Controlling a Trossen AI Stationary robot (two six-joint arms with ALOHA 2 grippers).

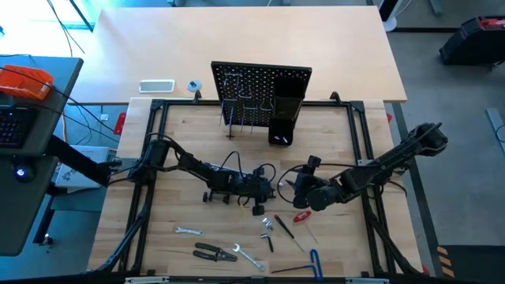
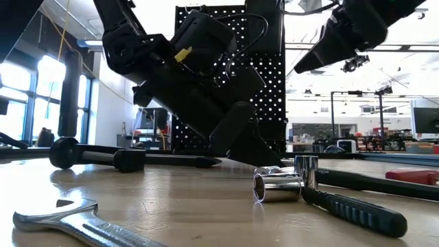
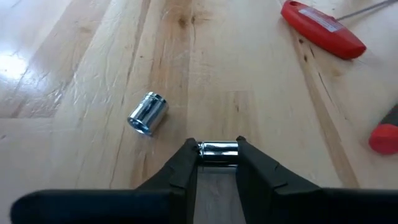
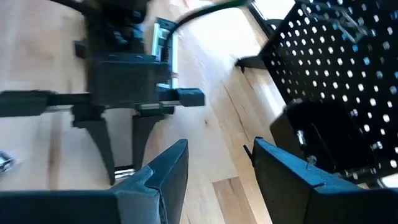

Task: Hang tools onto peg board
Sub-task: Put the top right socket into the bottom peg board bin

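Note:
The peg board (image 1: 260, 83) stands upright at the table's far side, with thin hooks and a black box holder (image 1: 282, 122). Tools lie loose on the wooden table. My left gripper (image 3: 217, 146) reaches low at mid-table and is shut on a small chrome socket (image 3: 217, 154). A second socket (image 3: 148, 113) lies on its side just beyond it. The red-handled screwdriver (image 3: 323, 28) lies farther off. My right gripper (image 4: 214, 162) hangs open above the table, just right of the left one, with nothing between its fingers. My left gripper pinches the small chrome socket between its two fingertips, one finger on each of two opposite sides (image 3: 204, 153). The fingers slant down from the table's left. The socket sits low at the table top; whether it is lifted does not show.
Near the front edge lie silver wrenches (image 1: 187, 231), black-handled pliers (image 1: 215, 252) and a blue-handled hex key (image 1: 316, 260). A black-handled tool (image 2: 357, 211) and a wrench (image 2: 62, 218) lie close to the low camera. A black frame rail (image 1: 154, 158) borders the work area.

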